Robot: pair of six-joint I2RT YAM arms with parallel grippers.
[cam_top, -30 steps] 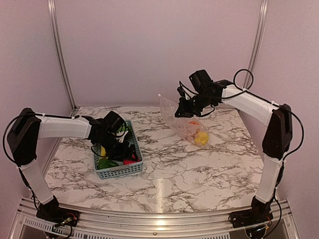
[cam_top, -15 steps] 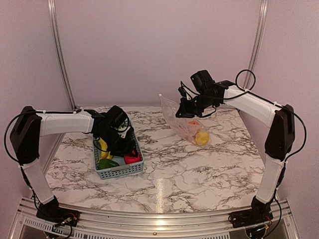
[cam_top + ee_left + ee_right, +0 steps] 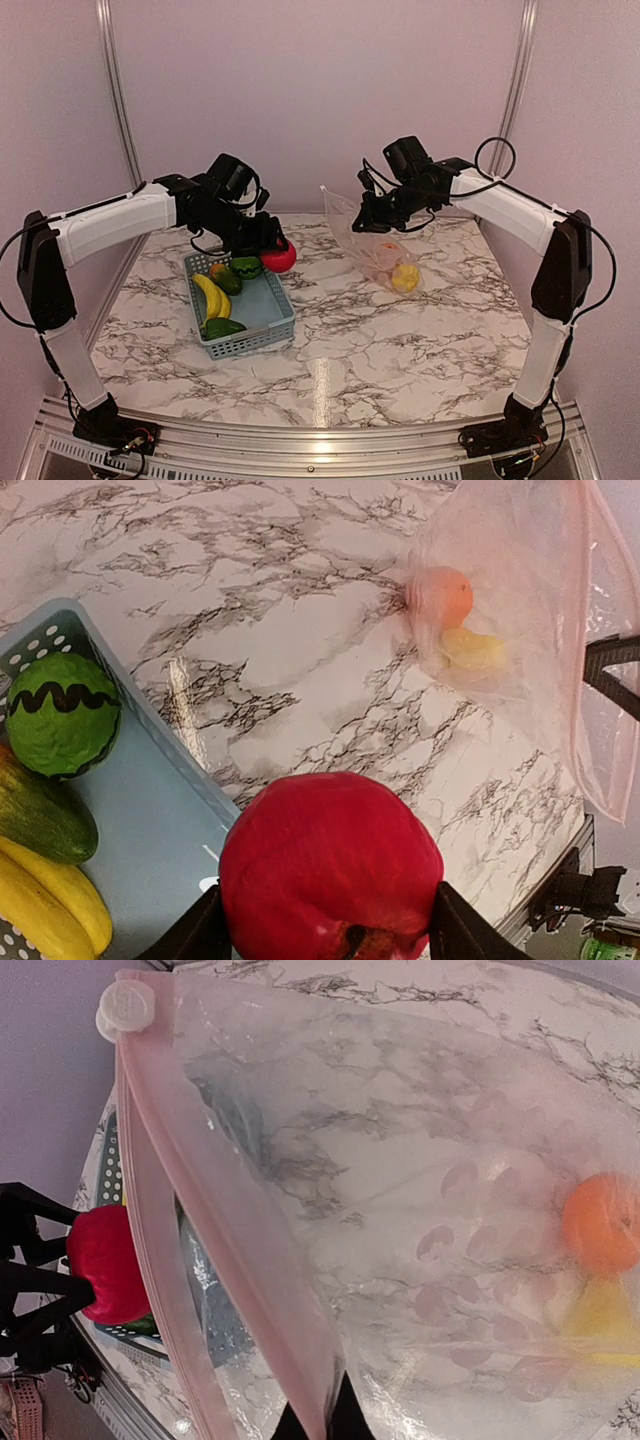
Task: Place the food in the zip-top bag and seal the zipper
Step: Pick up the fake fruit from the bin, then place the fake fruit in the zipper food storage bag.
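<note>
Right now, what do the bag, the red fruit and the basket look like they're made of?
Zip-top bag: thin clear plastic film, faintly pink and glossy; it creases, and whatever is behind it shows through.
Red toy fruit: probably moulded plastic, with a smooth surface, soft sheen and uniform colour.
Basket: likely rigid plastic, grey-blue and matte, with regular perforated walls.

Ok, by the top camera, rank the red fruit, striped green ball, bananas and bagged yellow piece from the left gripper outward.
1. The red fruit: held in the left gripper.
2. The striped green ball: basket's far end.
3. The bananas: basket's left side.
4. The yellow piece: inside the bag, far right.
</note>
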